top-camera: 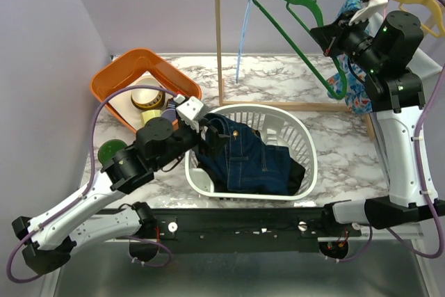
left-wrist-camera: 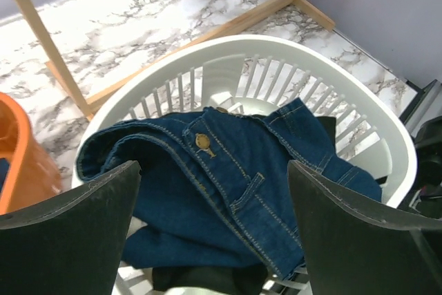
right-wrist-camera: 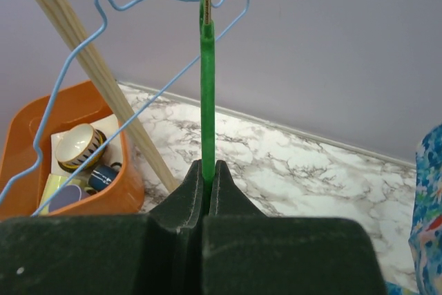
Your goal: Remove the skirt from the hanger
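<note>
Black-fingered left gripper (top-camera: pixel 200 124) hangs wide open above the denim skirt (top-camera: pixel 243 161), heaped in the white basket (top-camera: pixel 306 145): soft, weighty cloth, best pinched at its stiffer waistband; right gripper (right-wrist-camera: pixel 208 174) clamps the bare green hanger (right-wrist-camera: pixel 206 88)

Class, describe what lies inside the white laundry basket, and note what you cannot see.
A blue denim skirt lies crumpled inside the basket, filling most of it. Black fabric peeks out from beneath. The basket's floor underneath is covered.

Bare marble (top-camera: pixel 344 161) right of white basket (top-camera: pixel 311 168)
</note>
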